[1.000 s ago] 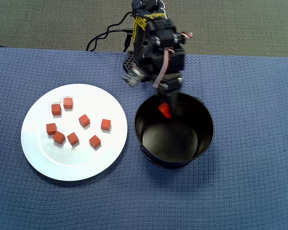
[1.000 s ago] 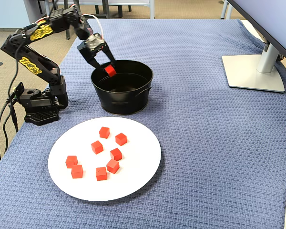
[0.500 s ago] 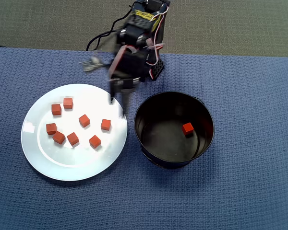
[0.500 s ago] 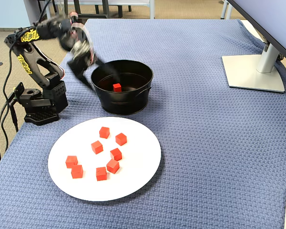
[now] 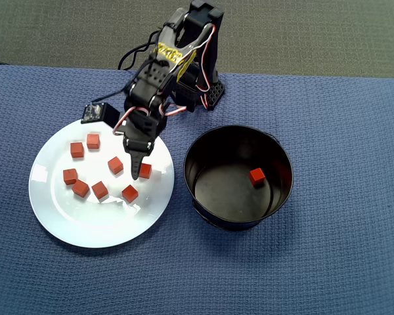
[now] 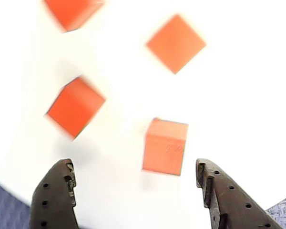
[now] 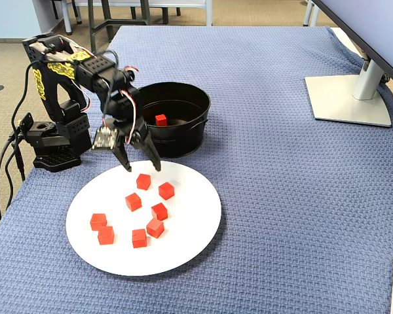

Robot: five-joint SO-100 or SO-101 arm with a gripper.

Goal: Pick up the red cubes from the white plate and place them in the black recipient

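The likeliest slip is a fingertip clipping the small matte red cube (image 6: 165, 146) and skidding it across the glossy round white plate (image 5: 65, 223), since the black two-finger gripper (image 6: 136, 193) hangs spread wide and empty, that cube at its 12 o'clock, one cube (image 5: 257, 176) already in the black metal pot (image 5: 203, 210).

Table cover: blue woven cloth (image 7: 281, 196), lying flat, wrinkling at far right edge.
Floor: grey-green carpet (image 5: 315, 33), showing beyond the cloth.
Right side: grey monitor stand (image 7: 350, 98), resting on cloth.
Far end: chair legs (image 7: 111, 13), standing on floor.
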